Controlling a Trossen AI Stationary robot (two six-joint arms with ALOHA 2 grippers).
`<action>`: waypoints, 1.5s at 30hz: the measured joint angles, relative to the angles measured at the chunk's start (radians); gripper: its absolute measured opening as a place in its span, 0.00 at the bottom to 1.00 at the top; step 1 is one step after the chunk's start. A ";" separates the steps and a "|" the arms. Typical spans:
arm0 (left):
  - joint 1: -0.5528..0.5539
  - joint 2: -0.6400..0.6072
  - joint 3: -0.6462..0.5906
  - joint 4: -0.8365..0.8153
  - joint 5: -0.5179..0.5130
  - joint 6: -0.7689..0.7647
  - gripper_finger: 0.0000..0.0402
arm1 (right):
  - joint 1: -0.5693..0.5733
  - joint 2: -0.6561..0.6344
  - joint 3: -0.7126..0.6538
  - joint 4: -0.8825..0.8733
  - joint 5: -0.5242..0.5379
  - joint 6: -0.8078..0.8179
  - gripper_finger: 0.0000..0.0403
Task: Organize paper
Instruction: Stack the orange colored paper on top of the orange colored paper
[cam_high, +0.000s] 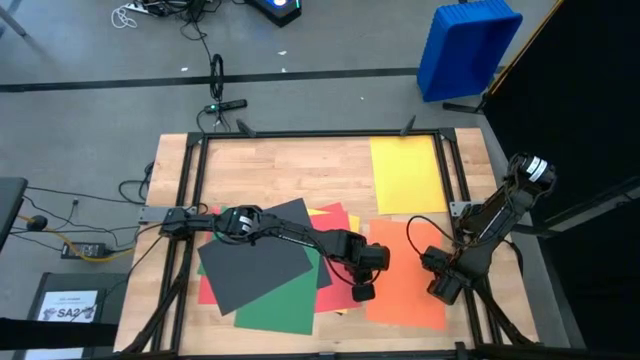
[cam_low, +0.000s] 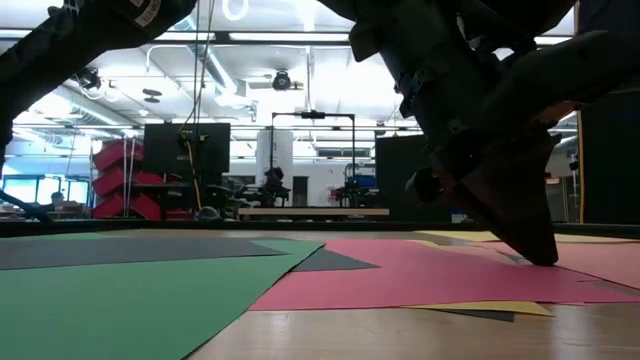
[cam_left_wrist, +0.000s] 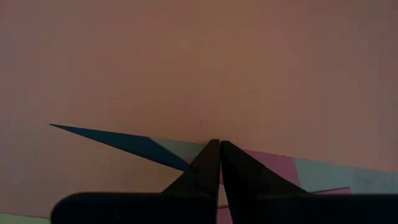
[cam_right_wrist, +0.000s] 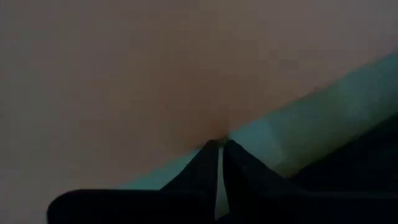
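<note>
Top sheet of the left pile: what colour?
Dark grey sheet, lying over the green sheet; best in the high view.

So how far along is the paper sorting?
Little looks done: one yellow paper sheet lies alone at the far side. In hand: shut left gripper and shut right gripper press the orange paper sheet. Left: the overlapping dark grey, green and red sheets.

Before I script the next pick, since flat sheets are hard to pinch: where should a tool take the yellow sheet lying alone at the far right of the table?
Probably at the near edge of the yellow sheet, coming from the front. It lies flat and apart from the pile, with bare wood on its left and the table frame along its right.
</note>
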 joint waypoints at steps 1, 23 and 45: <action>0.000 0.000 0.001 -0.001 0.000 0.000 0.00 | 0.001 -0.001 0.009 -0.010 -0.001 0.000 0.00; 0.000 -0.044 0.006 -0.160 -0.060 0.027 0.00 | 0.065 -0.015 0.076 -0.084 -0.040 0.056 0.00; -0.116 -0.102 0.013 0.145 -0.102 0.109 0.00 | -0.543 -0.119 0.059 -0.147 0.311 -0.711 0.00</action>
